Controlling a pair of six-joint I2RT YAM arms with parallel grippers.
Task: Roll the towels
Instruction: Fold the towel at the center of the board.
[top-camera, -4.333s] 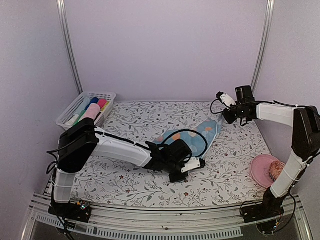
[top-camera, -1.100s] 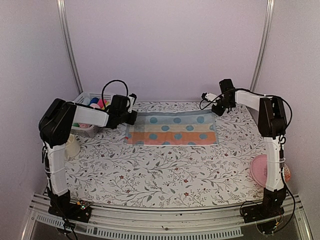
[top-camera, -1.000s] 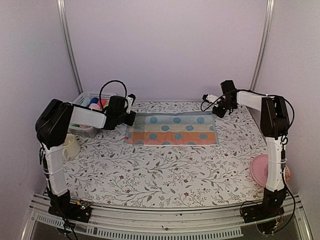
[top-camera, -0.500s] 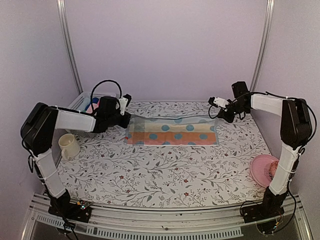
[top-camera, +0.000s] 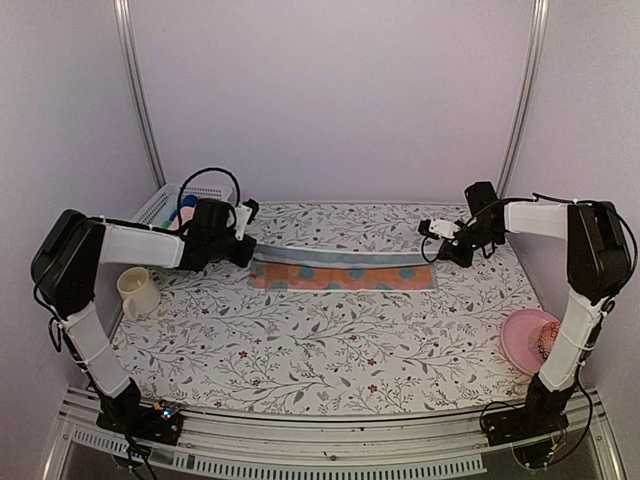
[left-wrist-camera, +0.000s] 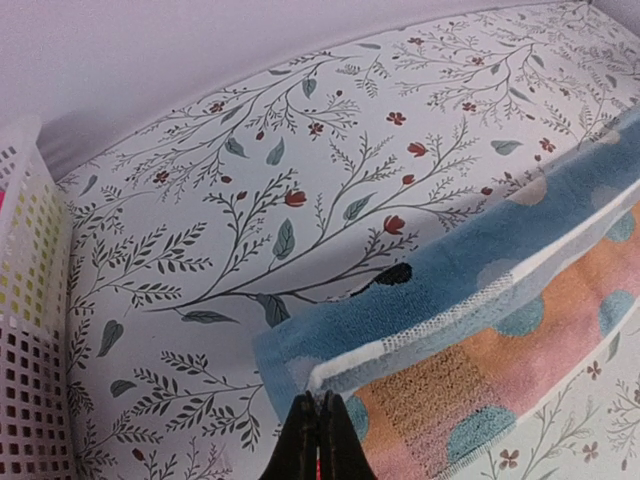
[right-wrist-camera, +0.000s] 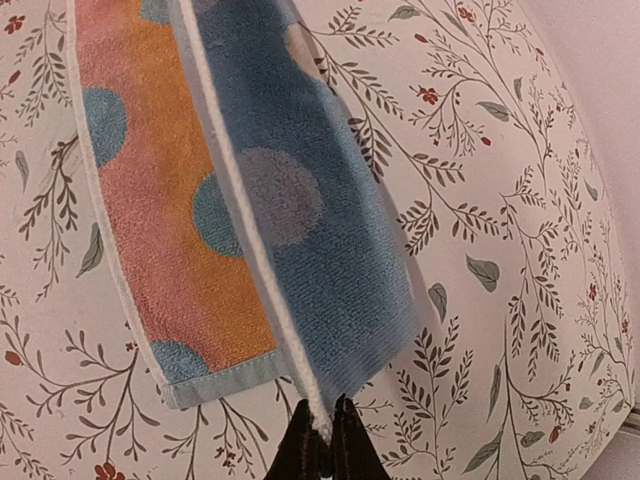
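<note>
Terry in blue and orange bands, dotted with teal, makes up the rectangular towel, which lies stretched crosswise on the far half of the white flower-printed tablecloth, between the two arms. Its orange band lies flat on the table. The far blue band is raised off the surface and turned over toward the near side, its white hem held up along the whole length. The left gripper is pinched tight on the towel's far left corner; in the left wrist view its black fingertips meet on the hem with no gap. The right gripper is likewise closed on the far right corner, fingertips clamped together on the hem. A white plastic lattice basket sits at the far left, just behind the left arm. A cream mug stands by the left edge, well apart from the towel, and a round pink plate rests at the near right.
</note>
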